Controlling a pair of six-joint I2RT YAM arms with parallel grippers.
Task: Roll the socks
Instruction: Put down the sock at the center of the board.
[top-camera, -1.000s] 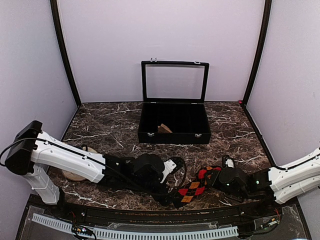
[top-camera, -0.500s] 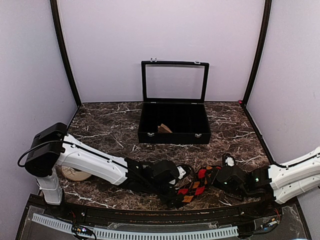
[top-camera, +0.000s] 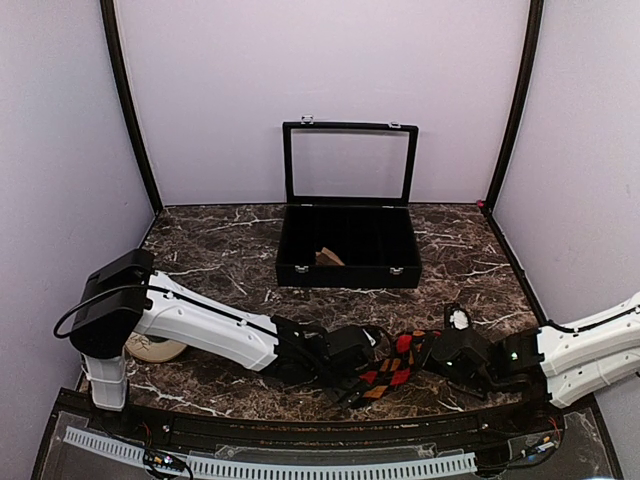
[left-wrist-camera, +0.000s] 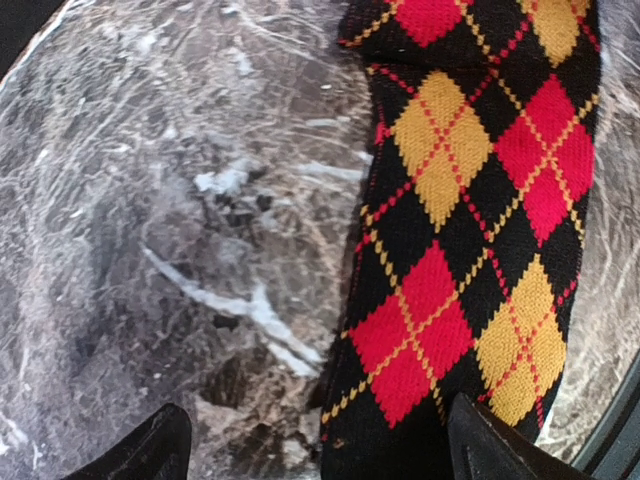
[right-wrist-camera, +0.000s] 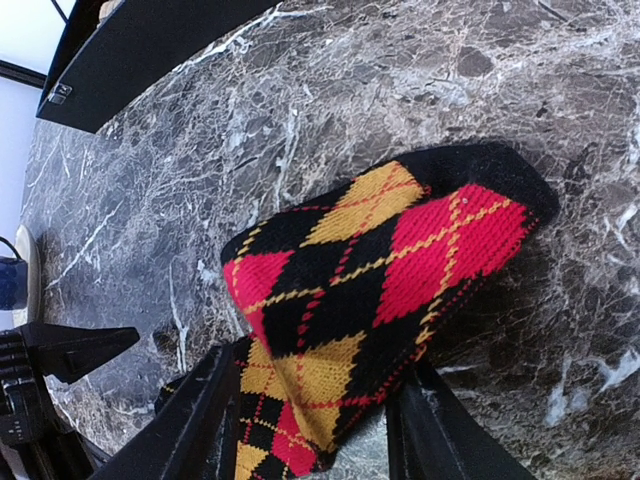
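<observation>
One argyle sock (top-camera: 392, 365), black with red and yellow diamonds, lies on the marble table near the front edge. In the left wrist view the sock (left-wrist-camera: 470, 200) runs up the right side. My left gripper (top-camera: 358, 377) (left-wrist-camera: 320, 462) is open at its near end, and the sock's end lies between the wide-apart fingers. My right gripper (top-camera: 434, 354) (right-wrist-camera: 310, 420) is shut on the sock's other end (right-wrist-camera: 370, 270), which is folded over and raised between its fingers. No second sock shows.
A black box (top-camera: 347, 262) with its glass lid up stands at the back middle, with a tan item (top-camera: 327, 257) inside. A round tan object (top-camera: 150, 349) lies under my left arm. The table's front edge is just in front of the sock.
My left arm has stretched further right, bringing its gripper up to the sock's near end. My right gripper has moved a little left with the sock's end, and the sock looks shorter and more bunched.
</observation>
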